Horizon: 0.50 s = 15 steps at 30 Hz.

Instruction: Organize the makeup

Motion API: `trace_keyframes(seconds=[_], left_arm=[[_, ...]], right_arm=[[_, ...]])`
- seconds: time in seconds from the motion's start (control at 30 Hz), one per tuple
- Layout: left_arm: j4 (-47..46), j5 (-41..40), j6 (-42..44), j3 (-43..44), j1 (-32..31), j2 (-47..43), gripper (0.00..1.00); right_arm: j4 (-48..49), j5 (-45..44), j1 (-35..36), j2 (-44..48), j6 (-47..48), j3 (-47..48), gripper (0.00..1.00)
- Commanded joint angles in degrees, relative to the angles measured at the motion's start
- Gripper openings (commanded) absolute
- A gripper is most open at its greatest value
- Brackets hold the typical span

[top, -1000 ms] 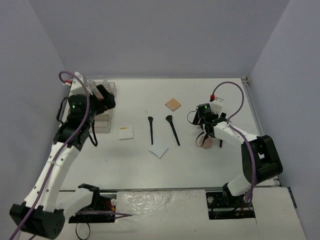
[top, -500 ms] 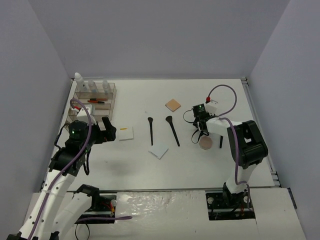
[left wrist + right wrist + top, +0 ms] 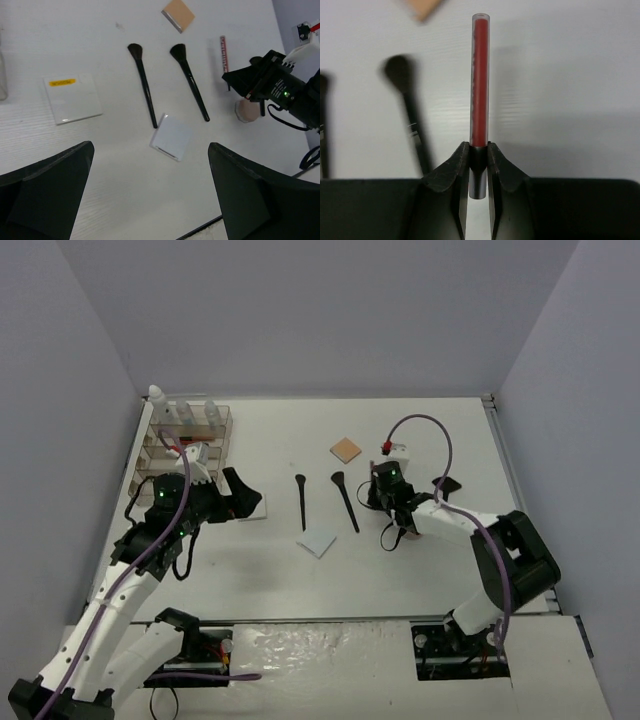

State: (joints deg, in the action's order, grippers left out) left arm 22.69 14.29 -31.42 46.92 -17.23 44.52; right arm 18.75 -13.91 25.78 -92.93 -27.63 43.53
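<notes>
Red lip tube point(image 3: 480, 75) clamped in right pincer point(image 3: 478, 170); left pincer point(image 3: 150, 197) empty, fingers wide apart. Step judged: tube transport. Next calls for carry to organizer tray point(image 3: 224, 426), careful slotting.

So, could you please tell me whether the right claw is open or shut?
Shut. In the right wrist view the right claw pinches the grey base of a red lip tube, with no gap showing.

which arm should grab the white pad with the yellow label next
Left: the left claw is open and nearly over the pad; the right claw is farther off and shut on a red tube.
</notes>
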Motion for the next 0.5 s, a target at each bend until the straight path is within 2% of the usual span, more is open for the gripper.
trace_keyframes(seconds=[0.0, 0.03, 0.17, 0.37, 0.47], left_arm=[[-12.02, 1.05, -8.08, 3.24, -3.57, 2.9, 0.97], [-12.63, 0.61, -8.51, 3.73, -4.71, 4.04, 0.97], [-16.18, -1.76, -10.75, 4.72, -8.38, 7.25, 0.97], [-20.36, -4.24, -11.71, 7.35, -13.58, 11.82, 0.96], [-23.6, -5.59, -12.42, 7.49, -15.28, 12.89, 0.91]], right_arm=[[14.01, 14.13, 7.31, 14.93, 6.91, -3.55, 0.0], [17.43, 19.37, 8.46, 16.28, 5.62, -5.05, 0.0], [21.54, 24.84, 13.5, 20.13, 4.36, -5.78, 0.0], [25.38, 27.25, 19.76, 21.24, 4.85, -4.36, 0.0], [27.28, 27.92, 21.07, 21.34, 4.54, -4.07, 0.0]])
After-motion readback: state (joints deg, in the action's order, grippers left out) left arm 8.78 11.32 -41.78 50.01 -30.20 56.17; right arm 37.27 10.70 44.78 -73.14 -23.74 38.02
